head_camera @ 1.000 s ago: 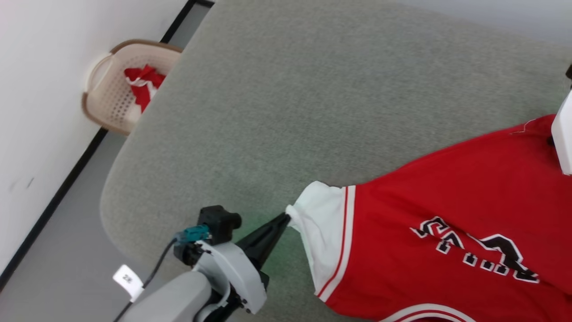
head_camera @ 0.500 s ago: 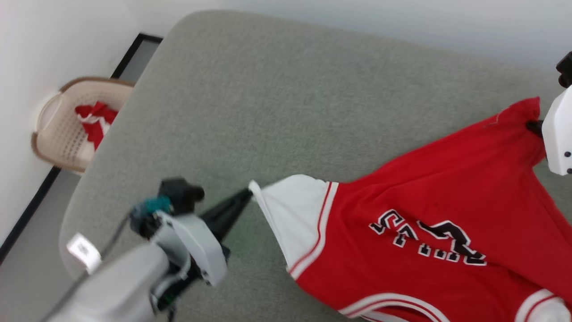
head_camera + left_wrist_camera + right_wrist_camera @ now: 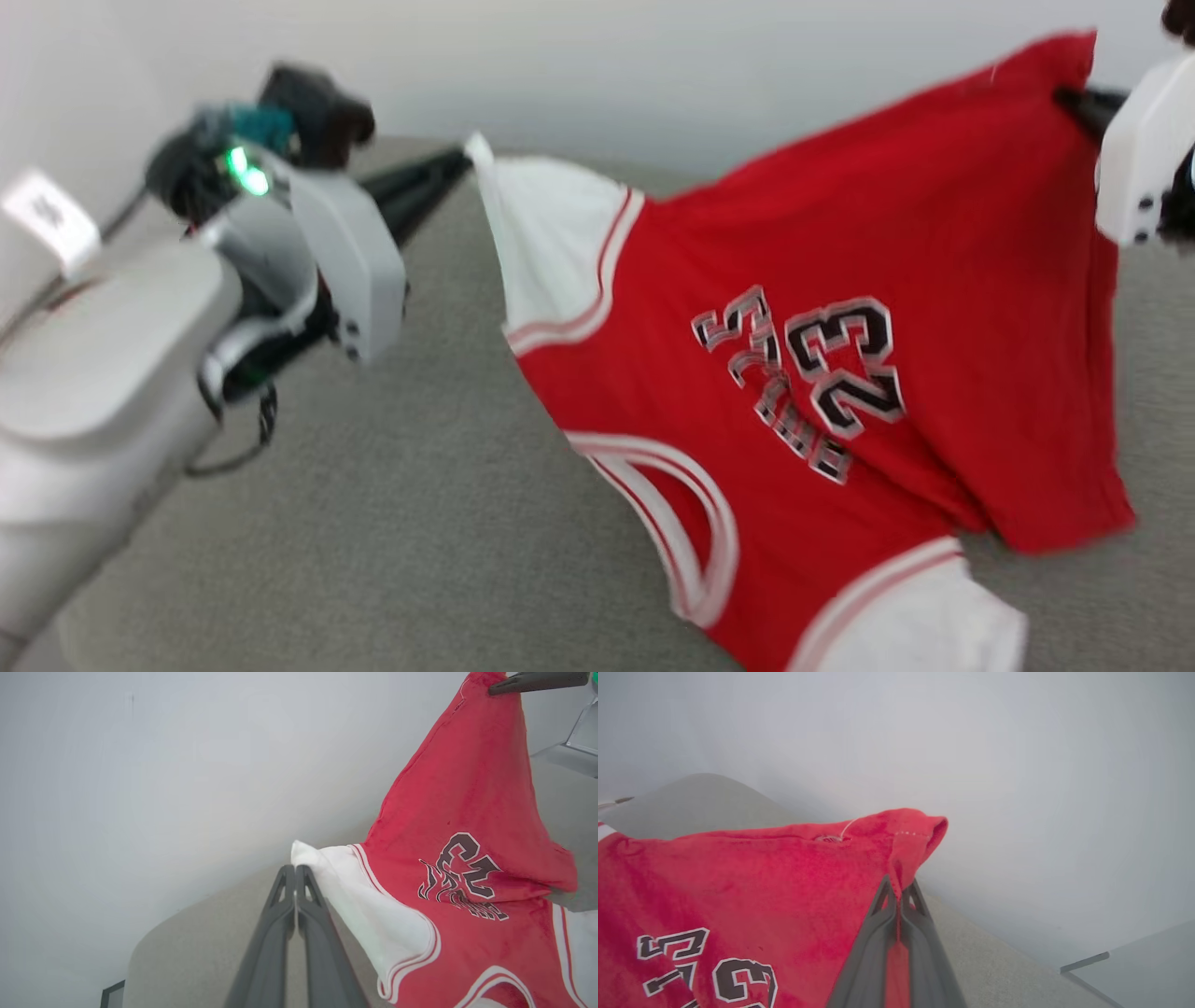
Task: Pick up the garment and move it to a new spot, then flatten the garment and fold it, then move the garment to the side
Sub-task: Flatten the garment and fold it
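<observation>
Left gripper [image 3: 464,161] clamped on white sleeve tip, right gripper [image 3: 1064,93] clamped on red corner; garment [image 3: 794,280] hangs spread between them over pad [image 3: 373,560]. Equal tension, level hands, lay low edge first.

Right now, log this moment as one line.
step: pick up | Bulls 23 jersey: stretched between both grippers over grey table | left gripper: shut on its white sleeve tip | right gripper: shut on its red corner

The head camera looks down over the desk [image 3: 373,560]. Each wrist camera looks closely along its own jaws toward the wall [image 3: 140,765]. All three share the shirt [image 3: 934,233].
</observation>
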